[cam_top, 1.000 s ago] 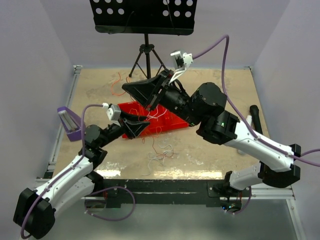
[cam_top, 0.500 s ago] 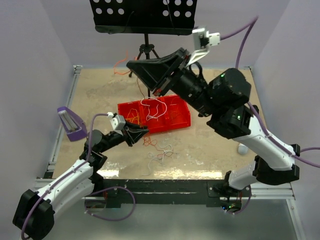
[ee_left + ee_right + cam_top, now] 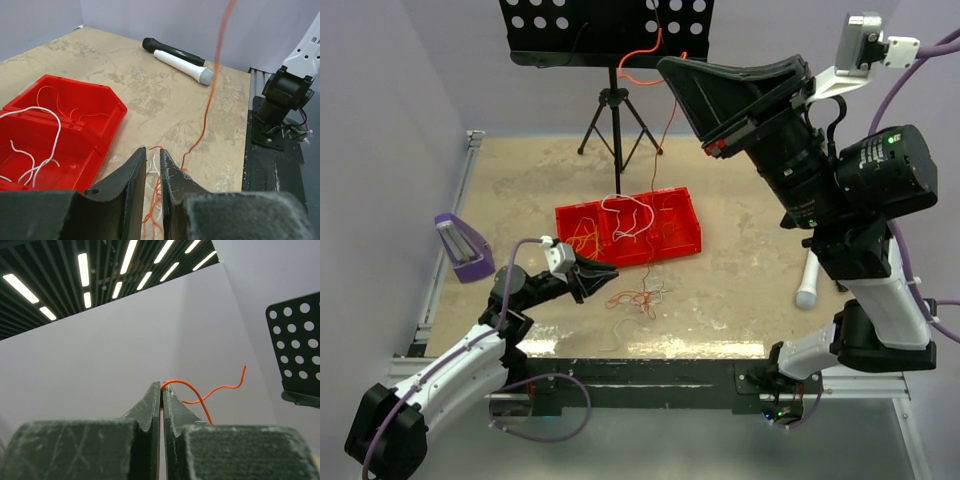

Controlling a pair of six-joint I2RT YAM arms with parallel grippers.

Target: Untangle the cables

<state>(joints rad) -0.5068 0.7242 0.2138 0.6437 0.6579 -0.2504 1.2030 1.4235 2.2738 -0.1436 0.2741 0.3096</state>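
Note:
A small clump of orange and white cables (image 3: 635,298) lies on the table just in front of the red bin (image 3: 692,226). My left gripper (image 3: 611,272) is in the air to the left of it. In the left wrist view its jaws (image 3: 153,153) stand a narrow slit apart with orange and white strands (image 3: 156,192) visible through the gap. My right gripper (image 3: 667,66) is raised high at the back, shut on one orange cable (image 3: 220,387). That cable (image 3: 212,85) hangs taut down to the clump. More white and yellow cables (image 3: 625,215) lie in the bin (image 3: 102,107).
A black music stand (image 3: 610,30) on a tripod (image 3: 613,110) stands at the back. A black and a white microphone-like stick (image 3: 807,282) lie at the right, also seen in the left wrist view (image 3: 180,62). A purple holder (image 3: 460,248) sits at the left edge.
My right arm has swung up and to the right, drawing the orange cable out of the clump. My left gripper has come nearer the front edge and narrowed its jaws in the air.

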